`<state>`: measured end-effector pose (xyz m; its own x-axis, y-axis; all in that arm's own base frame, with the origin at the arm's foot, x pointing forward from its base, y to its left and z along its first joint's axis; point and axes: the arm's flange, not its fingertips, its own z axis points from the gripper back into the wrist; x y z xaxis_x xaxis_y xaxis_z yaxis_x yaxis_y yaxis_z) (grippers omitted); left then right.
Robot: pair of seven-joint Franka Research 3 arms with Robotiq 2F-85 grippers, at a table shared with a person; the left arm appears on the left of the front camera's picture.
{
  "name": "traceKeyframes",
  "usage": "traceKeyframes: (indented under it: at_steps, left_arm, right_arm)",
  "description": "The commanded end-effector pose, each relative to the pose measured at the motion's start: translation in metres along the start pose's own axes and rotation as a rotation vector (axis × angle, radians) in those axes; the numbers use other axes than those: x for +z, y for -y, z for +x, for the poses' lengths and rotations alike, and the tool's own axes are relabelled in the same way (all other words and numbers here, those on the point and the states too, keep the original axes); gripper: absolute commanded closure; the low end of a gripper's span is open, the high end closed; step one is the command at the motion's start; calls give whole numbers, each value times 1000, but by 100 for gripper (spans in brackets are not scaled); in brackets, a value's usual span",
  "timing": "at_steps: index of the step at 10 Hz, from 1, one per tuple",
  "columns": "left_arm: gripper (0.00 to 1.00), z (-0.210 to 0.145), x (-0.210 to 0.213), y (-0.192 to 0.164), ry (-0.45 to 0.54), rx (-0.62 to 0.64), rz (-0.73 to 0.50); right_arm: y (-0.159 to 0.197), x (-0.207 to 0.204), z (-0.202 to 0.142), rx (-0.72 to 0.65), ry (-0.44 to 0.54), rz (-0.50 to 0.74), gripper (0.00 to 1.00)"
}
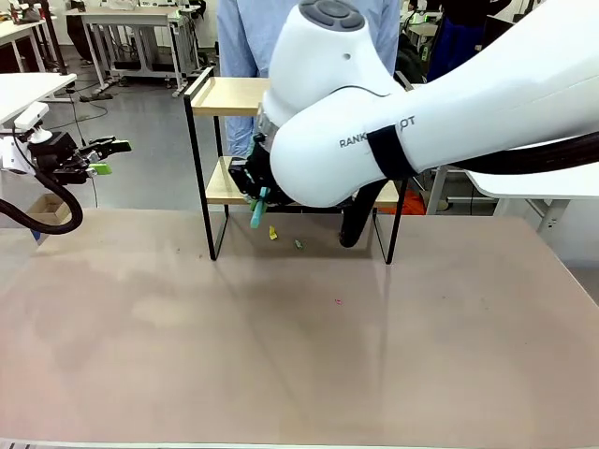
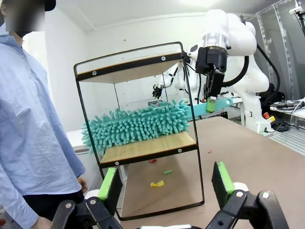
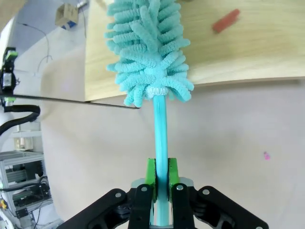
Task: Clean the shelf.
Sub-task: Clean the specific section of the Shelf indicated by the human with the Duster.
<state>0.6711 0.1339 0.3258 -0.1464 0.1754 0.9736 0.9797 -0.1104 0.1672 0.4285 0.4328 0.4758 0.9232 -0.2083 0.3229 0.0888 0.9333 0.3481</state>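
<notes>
- Shelf (image 1: 232, 95) stands upright on the far half of the desk (image 1: 281, 374), a little left of centre. Black wire frame, two pale wooden boards.
- Right arm reaches across the middle to the shelf's lower tier. Right gripper (image 1: 256, 195) has its fingers (image 3: 150, 177) clamped on the thin teal handle of a duster (image 3: 147, 47).
- From the right wrist, the handle runs straight up between the green pads to the fluffy head, which lies on the lower board (image 3: 248, 52) near its front edge.
- From the left wrist, the teal microfibre head (image 2: 138, 125) stretches along most of the lower tier, and the top board is bare.
- A small red scrap (image 3: 226, 21) lies on the lower board, just beside the duster head.
- On the desk under the shelf lie a yellow scrap (image 1: 272, 233) and a green scrap (image 1: 299, 244), near each other. A tiny pink speck (image 1: 338, 301) sits closer to the robot's side.
- Left gripper (image 1: 110, 157) hangs off the desk's left edge, well apart from the shelf. Its fingers (image 2: 110, 183) are spread wide with nothing between them, pointing towards the shelf.
- A person in a light blue shirt (image 1: 243, 37) stands at the far side, right behind the shelf.
</notes>
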Motion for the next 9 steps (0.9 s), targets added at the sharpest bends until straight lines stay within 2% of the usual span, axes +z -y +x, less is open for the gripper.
traceKeyframes:
  at_steps: [1,4,7,9]
  left_arm:
    - [0,2,0,1,-10,-15,-9]
    - [0,2,0,1,-10,-15,-9]
    - [0,2,0,1,-10,-15,-9]
    - [0,2,0,1,-10,-15,-9]
  right_arm:
    - [32,12,6,-40,-14,-13,87]
    - [74,28,25,-87,-13,-36,87]
    - [125,34,43,-67,-38,-142,87]
    - [147,49,52,-71,-13,-224,87]
